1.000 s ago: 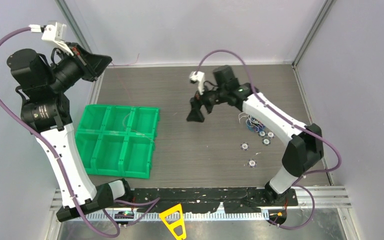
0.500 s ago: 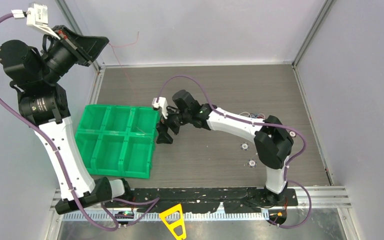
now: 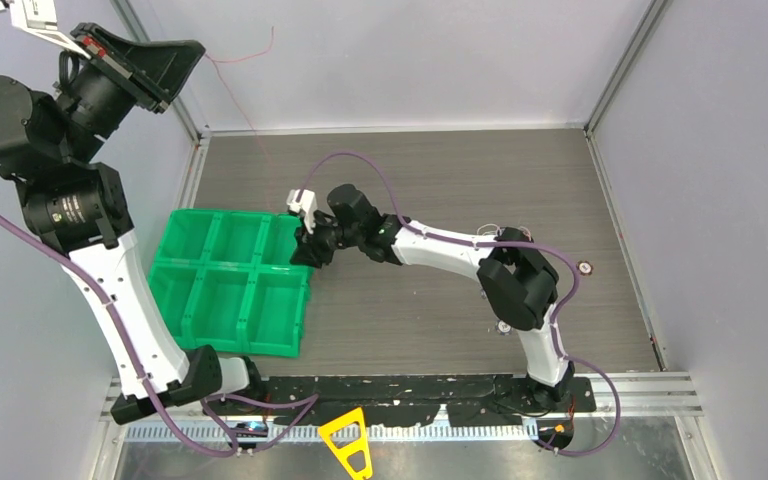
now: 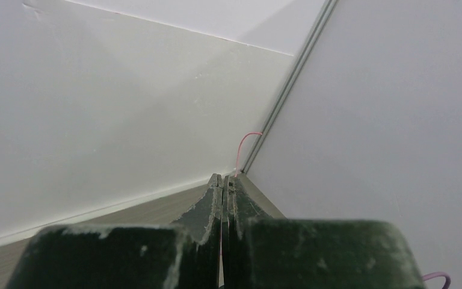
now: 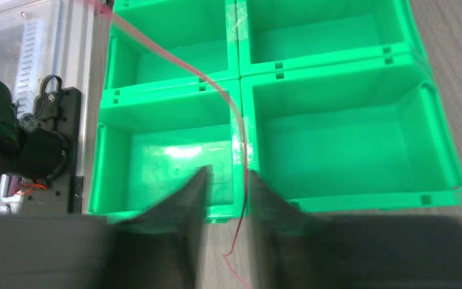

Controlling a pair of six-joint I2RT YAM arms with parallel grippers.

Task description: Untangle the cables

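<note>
From above, my left gripper [image 3: 192,52] is raised high at the far left, clamped on one end of the red cable [image 3: 250,48]. The cable slants down towards my right gripper [image 3: 310,250] at the green tray [image 3: 232,214]. At my left wrist, the jaws are pressed together and the cable's tail [image 4: 245,139] curls beyond them. At my right wrist, the cable [image 5: 216,84] runs lengthwise through the gap between my blurred fingers [image 5: 186,198], which stand slightly apart and, I judge, pinch nothing yet.

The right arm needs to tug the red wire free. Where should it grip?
Probably on the red wire just above its loose tail, where it crosses the bin rim. There it is one straight strand between the open fingers of the right end effector, so come from above and pinch across it.
</note>
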